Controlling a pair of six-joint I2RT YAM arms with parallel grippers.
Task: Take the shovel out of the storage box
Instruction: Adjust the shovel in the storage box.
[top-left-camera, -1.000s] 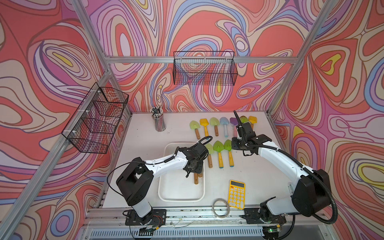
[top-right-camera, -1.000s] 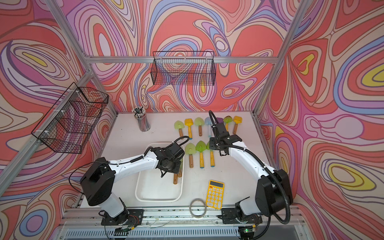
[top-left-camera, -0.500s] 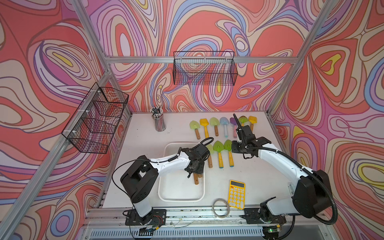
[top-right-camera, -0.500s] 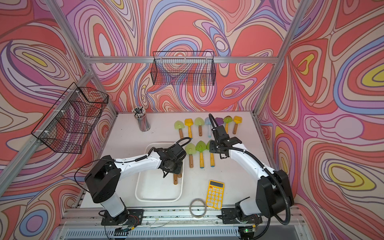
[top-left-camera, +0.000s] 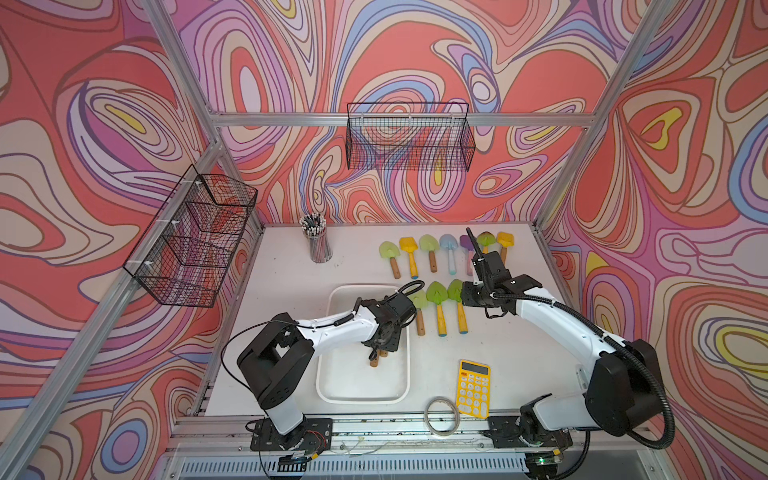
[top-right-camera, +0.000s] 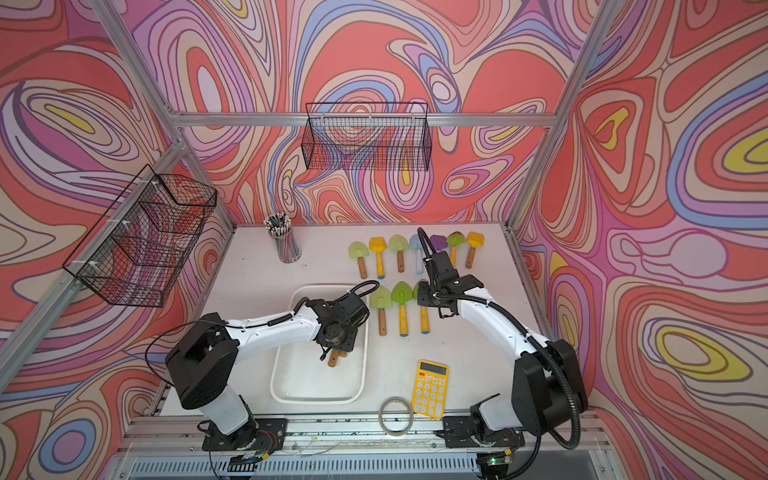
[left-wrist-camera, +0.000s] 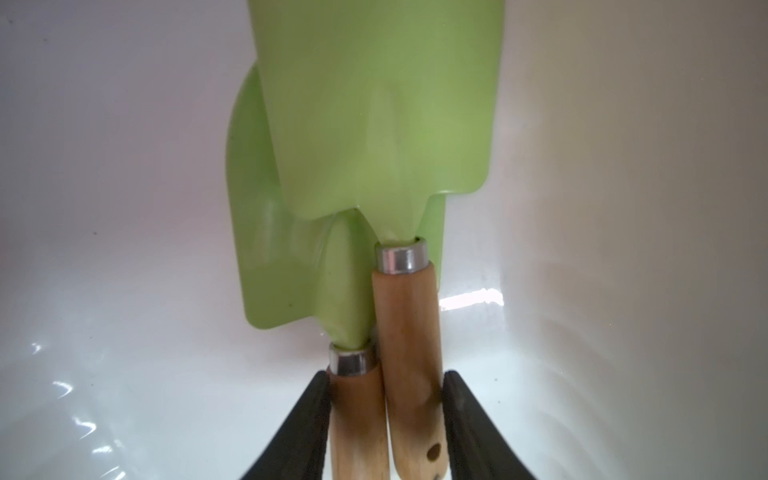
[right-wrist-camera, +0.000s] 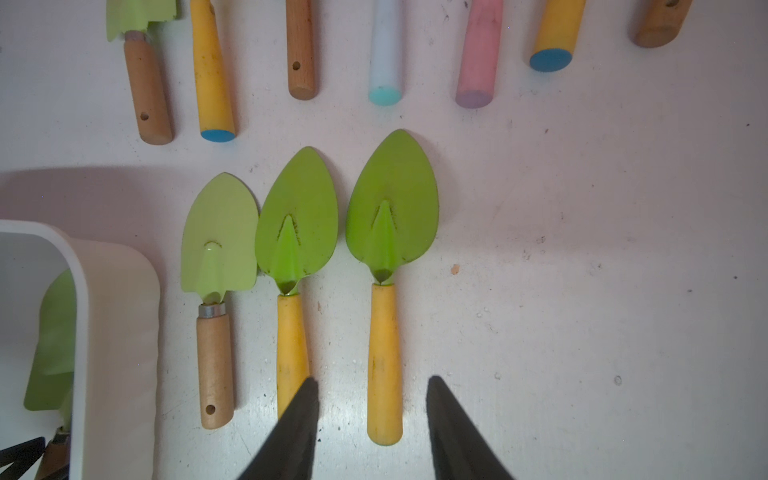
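Table (top-left-camera: 282, 299): ten shovels (top-left-camera: 436, 293) out; pair (left-wrist-camera: 374, 124) in box (top-left-camera: 361, 401), handles between left gripper's open fingers; right gripper (right-wrist-camera: 372, 380) spread, empty.

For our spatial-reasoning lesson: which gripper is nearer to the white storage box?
Left. The left gripper is down inside the storage box, its fingers flanking two wooden shovel handles; the right gripper is outside it, above the shovels on the table.

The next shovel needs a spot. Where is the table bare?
Bare: the table right of the near row's last yellow-handled shovel, and between pencil cup and storage box. Crowded: both shovel rows, and the front strip around the calculator.
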